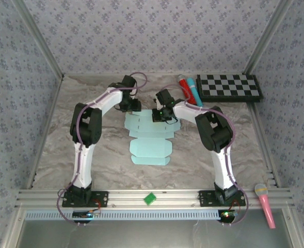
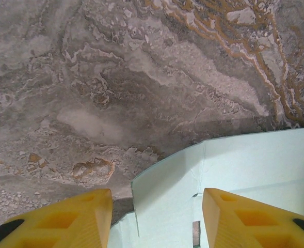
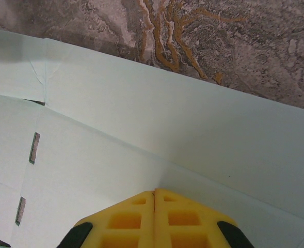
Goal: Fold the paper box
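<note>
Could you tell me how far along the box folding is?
Done: nothing yet; the pale aqua die-cut card sheet lies nearly flat. In hand: the shut right gripper sits over it, the open left gripper straddles its raised corner flap. Left: all the folding.

paper box point(image 1: 149, 139): pale aqua | surface point(image 1: 105, 165): grey-brown marbled | checkerboard point(image 1: 229, 87): black-and-white squares | left pincer point(image 2: 157, 204), right pincer point(image 3: 155, 195): yellow | microphone point(image 1: 265, 205): pink | walls point(image 1: 141, 31): blue floral

Open tabletop point(image 1: 48, 139) left, right and near of the flat paper box point(image 1: 149, 142); its far edge crowded by left gripper point(image 1: 133, 107) and right gripper point(image 1: 160, 115); far right blocked by checkerboard point(image 1: 229, 87), red and blue tubes point(image 1: 184, 86) just beside.
</note>
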